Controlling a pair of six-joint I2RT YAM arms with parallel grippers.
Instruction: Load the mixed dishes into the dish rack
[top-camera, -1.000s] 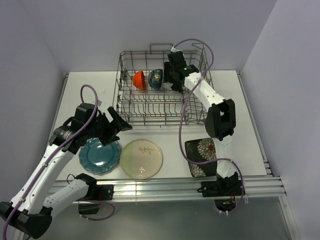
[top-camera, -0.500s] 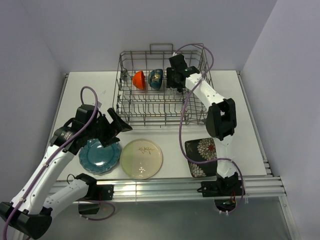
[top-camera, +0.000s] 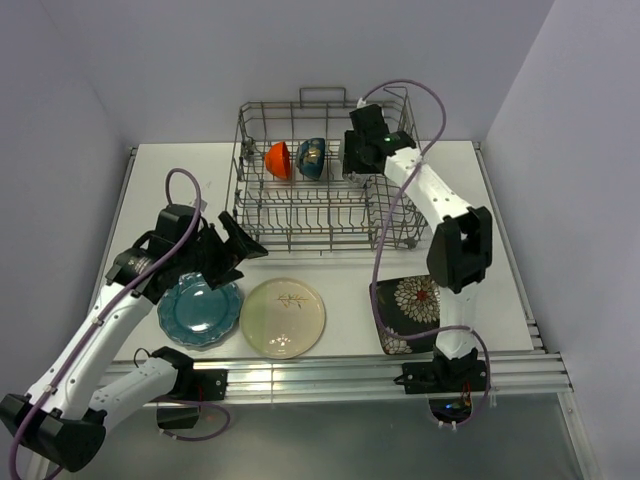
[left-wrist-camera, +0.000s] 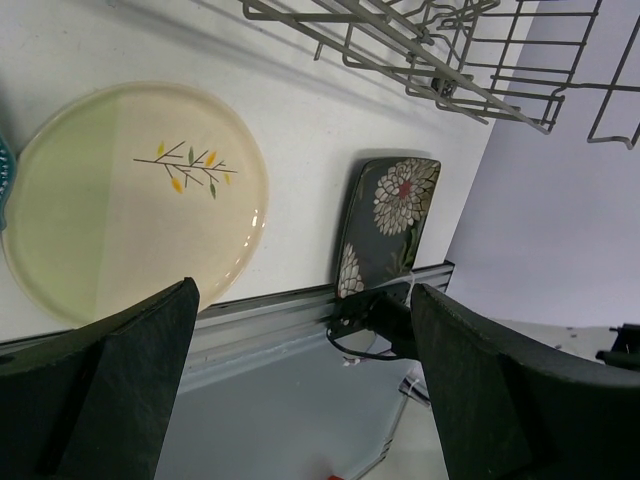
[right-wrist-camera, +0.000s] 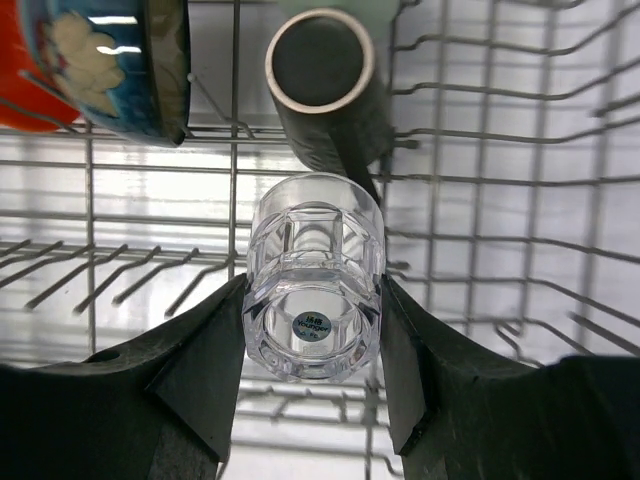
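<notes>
Nearest, the left claw hangs wide open and empty above the table, between the teal plate and the rack. Farther back, inside the rack, the right claw grips the glass by its side walls, just beside the mug. The glass looks light, stiff, slick and breakable. A gentle mid-wall squeeze seems right.

A round blue sticker on the clear glass bears print too small to read.
</notes>
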